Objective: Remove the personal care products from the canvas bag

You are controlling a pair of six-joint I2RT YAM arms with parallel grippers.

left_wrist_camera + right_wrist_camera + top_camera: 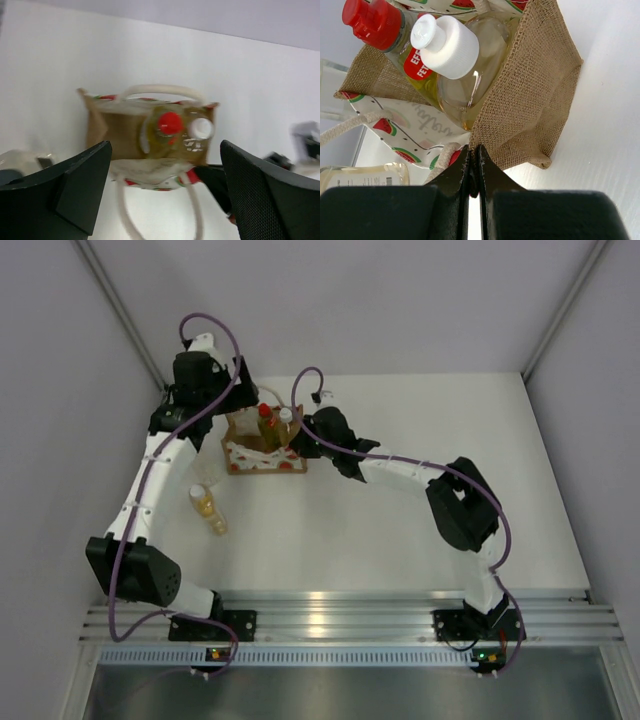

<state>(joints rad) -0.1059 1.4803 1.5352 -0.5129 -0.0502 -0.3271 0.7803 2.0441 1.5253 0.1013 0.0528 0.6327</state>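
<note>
Left wrist view shows the left gripper (165, 150), wide open and empty, facing the upright red-capped bottle (169, 125) in the canvas bag (112, 130) just ahead, while the right gripper (473, 150), closed, seems to pinch the bag's edge.

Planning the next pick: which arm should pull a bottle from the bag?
Left: left gripper open, facing the red-capped bottle in the canvas bag; right gripper is shut on the bag's edge.
</note>
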